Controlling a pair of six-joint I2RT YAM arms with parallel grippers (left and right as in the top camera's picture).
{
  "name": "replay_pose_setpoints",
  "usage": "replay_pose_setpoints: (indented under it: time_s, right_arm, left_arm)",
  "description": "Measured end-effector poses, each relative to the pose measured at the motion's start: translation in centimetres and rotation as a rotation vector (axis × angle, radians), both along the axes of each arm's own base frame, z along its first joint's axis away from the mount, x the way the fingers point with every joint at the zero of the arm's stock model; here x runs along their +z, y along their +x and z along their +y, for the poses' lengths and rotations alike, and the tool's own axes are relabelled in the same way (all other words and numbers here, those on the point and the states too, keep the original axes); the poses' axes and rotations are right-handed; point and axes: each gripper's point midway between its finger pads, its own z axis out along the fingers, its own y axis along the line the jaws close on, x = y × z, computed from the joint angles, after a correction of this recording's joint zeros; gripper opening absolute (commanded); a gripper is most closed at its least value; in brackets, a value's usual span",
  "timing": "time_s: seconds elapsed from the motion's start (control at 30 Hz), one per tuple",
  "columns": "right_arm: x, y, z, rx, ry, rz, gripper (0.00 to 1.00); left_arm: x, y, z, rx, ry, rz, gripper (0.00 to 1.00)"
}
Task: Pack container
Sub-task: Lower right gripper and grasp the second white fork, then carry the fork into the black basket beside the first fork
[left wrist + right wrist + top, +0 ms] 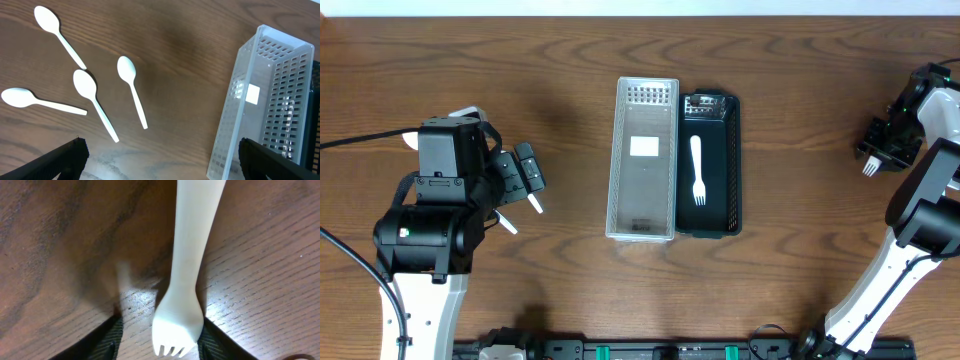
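Fingers [70, 159] of the left gripper [525, 178] stand wide apart and hold nothing. They hover over four white spoons [95, 102] that lie loose on the table [800, 60], left of the clear container [616, 150]. On the right gripper [878, 154] the fingers [111, 340] are drawn close on both sides of the head of a loose fork [189, 270]. This is far to the right of the black container [734, 170], where a packed fork [697, 168] already lies. One finger seems to touch the loose fork and a strip of table shows beside the other, so we cannot tell if it is really clamped. We think the risk is here: a hold so near the tines, maybe one-sided, could let the fork swing or slip during the long carry, or catch the container rim. The spoons lie close together at different angles, so closing on one may push another. Both wrist views cut off most of each finger, and in the overhead view the arm covers most of the loose fork.
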Motion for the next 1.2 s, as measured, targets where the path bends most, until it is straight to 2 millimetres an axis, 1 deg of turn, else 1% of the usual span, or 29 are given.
replay_pose_setpoints:
  time_s: [0.13,0.23,0.3,0.37,0.47,0.63,0.8,0.97,1.03,1.1,1.17,1.2]
  right_arm:
    - [0.0,0.0,0.0,-0.002,0.000,0.001,0.38]
    - [0.0,0.0,0.0,0.001,-0.001,0.002,0.29]
    - [0.0,0.0,0.0,-0.001,-0.002,0.002,0.27]
    - [0.0,0.0,-0.1,-0.002,-0.004,0.002,0.23]
    - [0.0,0.0,-0.1,-0.001,-0.003,0.002,0.20]
    - [0.0,0.0,-0.1,-0.001,-0.004,0.002,0.01]
    - [0.0,-0.1,0.0,-0.001,-0.003,0.005,0.01]
    - [0.3,-0.8,0.5,0.003,0.010,0.035,0.01]
    - [0.8,-0.8,0.9,0.012,0.009,0.035,0.01]
    - [2.5,-0.7,1.8,0.032,-0.001,0.017,0.01]
    - [5.3,0.2,3.0,0.064,-0.028,-0.041,0.01]
    - [7.4,0.8,3.9,0.087,-0.044,-0.087,0.01]
  left_arm:
    - [0.0,0.0,0.0,0.000,0.000,0.000,0.98]
    - [0.0,0.0,0.0,0.000,0.000,0.000,0.98]
    - [0.0,0.0,0.0,0.000,0.000,0.000,0.98]
    - [0.0,0.0,0.0,0.000,0.000,0.000,0.98]
    - [0.0,0.0,0.0,0.000,0.000,0.000,0.98]
    - [0.0,0.0,0.0,0.000,0.000,0.000,0.98]
    - [0.0,0.0,0.0,0.000,0.000,0.000,0.98]
    - [0.0,0.0,0.0,0.000,0.000,0.000,0.98]
    - [0.0,0.0,0.0,0.000,0.000,0.000,0.98]
    - [0.0,0.0,0.0,0.000,0.000,0.000,0.98]
    - [0.0,0.0,0.0,0.000,0.000,0.000,0.98]
    - [0.0,0.0,0.0,0.000,0.000,0.000,0.98]
